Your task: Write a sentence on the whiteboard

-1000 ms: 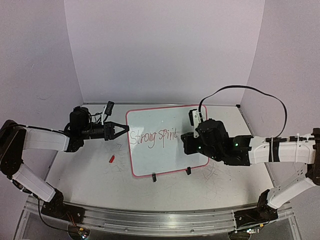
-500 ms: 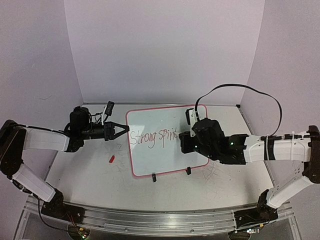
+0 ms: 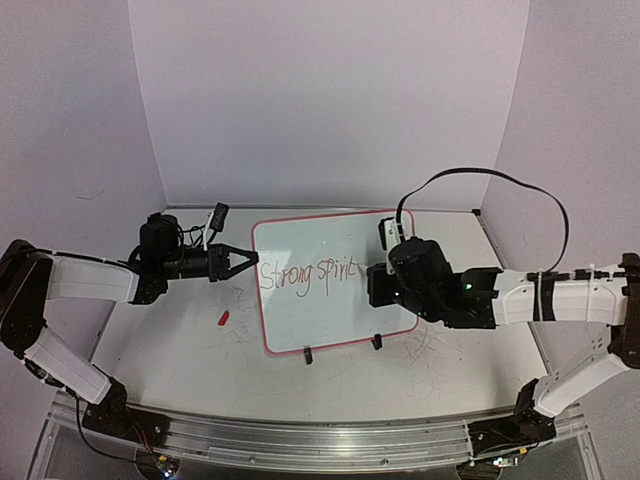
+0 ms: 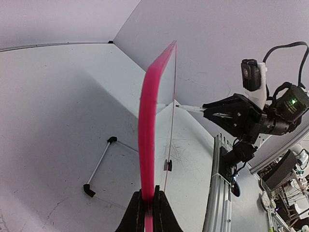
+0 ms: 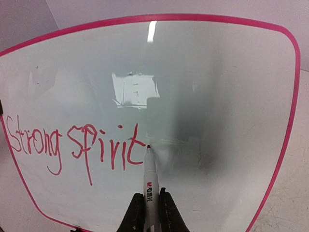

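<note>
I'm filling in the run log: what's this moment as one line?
left gripper: shut on whiteboard edge | right gripper: shut on marker, tip at board | sentence: reads "Strong spirit"

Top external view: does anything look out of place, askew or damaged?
A small red piece, possibly a marker cap, lies loose on the table left of the whiteboard. Grey scuff scribbles mark the table near the board. The board sits slightly skewed, its left rim pinched by the left tool. Nothing looks broken.
</note>
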You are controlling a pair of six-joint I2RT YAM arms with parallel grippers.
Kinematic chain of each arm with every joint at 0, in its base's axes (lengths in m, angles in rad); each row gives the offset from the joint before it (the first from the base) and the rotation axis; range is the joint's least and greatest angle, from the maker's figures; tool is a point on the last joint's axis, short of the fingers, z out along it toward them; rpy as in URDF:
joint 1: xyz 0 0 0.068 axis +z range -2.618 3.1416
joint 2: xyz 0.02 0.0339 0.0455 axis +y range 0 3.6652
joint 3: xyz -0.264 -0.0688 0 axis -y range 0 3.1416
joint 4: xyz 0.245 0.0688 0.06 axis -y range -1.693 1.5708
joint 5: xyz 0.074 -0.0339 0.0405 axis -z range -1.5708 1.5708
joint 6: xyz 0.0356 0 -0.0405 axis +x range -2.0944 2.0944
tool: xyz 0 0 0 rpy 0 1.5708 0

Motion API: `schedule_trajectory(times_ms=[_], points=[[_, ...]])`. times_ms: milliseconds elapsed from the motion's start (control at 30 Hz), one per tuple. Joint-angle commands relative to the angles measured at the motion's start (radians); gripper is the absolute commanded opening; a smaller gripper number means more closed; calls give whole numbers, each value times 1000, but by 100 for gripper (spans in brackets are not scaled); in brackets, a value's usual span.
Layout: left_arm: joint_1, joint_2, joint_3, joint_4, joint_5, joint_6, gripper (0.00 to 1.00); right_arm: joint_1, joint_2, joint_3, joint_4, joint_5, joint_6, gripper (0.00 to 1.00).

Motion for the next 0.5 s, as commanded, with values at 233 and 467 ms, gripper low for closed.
schedule_trajectory(times_ms=[233,467], points=[[-25,6,44,-38,-5,30,0,-19,-209,-94,66,-59,-47,0],[-27,8,42,-43,-9,32,0,-19,-123,-56,66,-110,-64,0]])
